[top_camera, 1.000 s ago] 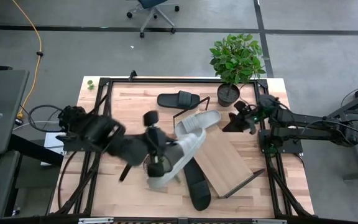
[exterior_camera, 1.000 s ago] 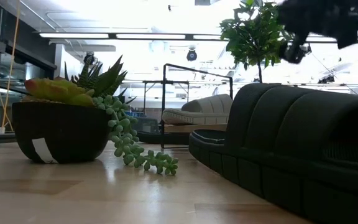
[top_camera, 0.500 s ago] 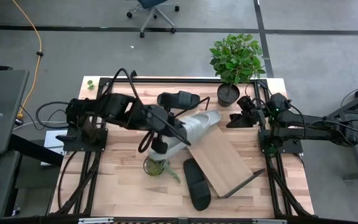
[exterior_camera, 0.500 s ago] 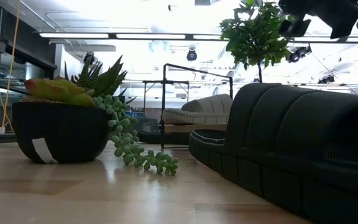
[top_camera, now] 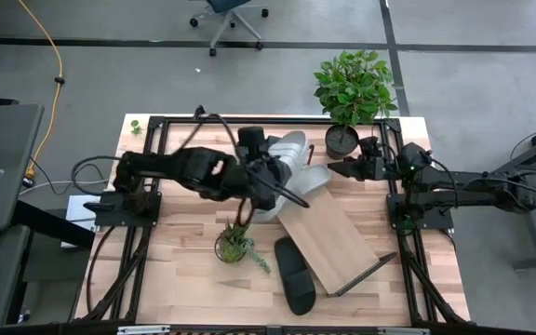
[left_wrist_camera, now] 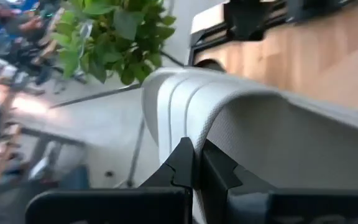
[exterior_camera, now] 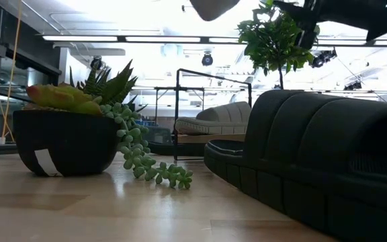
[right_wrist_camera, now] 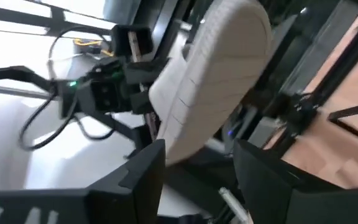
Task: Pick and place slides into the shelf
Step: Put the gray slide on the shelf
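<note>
The left pincer [top_camera: 270, 177] was clamped on the edge of a light grey slide [top_camera: 287, 149], its fingers [left_wrist_camera: 194, 165] pressed together on the strap rim. That slide was held in the air, above the upper end of the shelf [top_camera: 328, 228] and just beside the black slide [top_camera: 249, 140] lying at the far side of the tabletop [top_camera: 184, 233].

A second light grey slide [top_camera: 301, 186] lay just below the held one, resting on the upper end of the slanted shelf board. Another black slide [top_camera: 294, 274] lay on the tabletop alongside the shelf's near-left edge, well apart from the left pincer. A small succulent pot [top_camera: 234, 247] stood on the tabletop just on the near side of the left pincer.

The right pincer [top_camera: 338, 169] hovered with fingers [right_wrist_camera: 142, 168] apart and empty, facing the held slide [right_wrist_camera: 210, 74], close to the right of it. A leafy potted plant [top_camera: 350, 93] stood just behind the right pincer.
</note>
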`<state>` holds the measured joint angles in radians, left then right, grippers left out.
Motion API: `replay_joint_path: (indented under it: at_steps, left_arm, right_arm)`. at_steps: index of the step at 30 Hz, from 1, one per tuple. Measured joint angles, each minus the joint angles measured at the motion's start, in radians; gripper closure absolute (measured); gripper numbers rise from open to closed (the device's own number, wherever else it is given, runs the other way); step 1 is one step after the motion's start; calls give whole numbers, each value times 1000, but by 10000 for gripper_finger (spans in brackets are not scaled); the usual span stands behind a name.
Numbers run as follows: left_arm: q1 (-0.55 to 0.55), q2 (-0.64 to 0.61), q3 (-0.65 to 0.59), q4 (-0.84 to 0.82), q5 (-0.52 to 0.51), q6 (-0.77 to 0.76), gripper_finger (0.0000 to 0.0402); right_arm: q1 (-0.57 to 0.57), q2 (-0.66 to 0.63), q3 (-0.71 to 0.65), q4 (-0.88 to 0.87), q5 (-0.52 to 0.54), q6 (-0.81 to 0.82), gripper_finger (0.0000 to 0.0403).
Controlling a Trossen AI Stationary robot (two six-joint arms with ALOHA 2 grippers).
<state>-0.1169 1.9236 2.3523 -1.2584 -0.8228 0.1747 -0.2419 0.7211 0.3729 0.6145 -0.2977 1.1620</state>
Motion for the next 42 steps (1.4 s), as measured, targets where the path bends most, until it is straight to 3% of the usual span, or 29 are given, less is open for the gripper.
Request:
replay_joint_path:
  at_steps: [8, 15, 27, 37, 42]
  left_arm:
    - [25, 73, 1, 1, -112, 68, 401]
    - [35, 130, 0, 66, -150, 172, 401]
    - [45, 149, 1, 165, -229, 221, 401]
    - [46, 168, 1, 165, -220, 218, 401]
    - [46, 201, 2, 177, -219, 228, 401]
  right_arm:
    - [201, 39, 0, -37, 336, -113, 233]
    - [296, 107, 30, -82, 500, -126, 233]
    - [295, 229, 196, -196, 485, -201, 227]
    - [288, 239, 204, -177, 443, -176, 133]
    - [288, 242, 203, -195, 455, -157, 119]
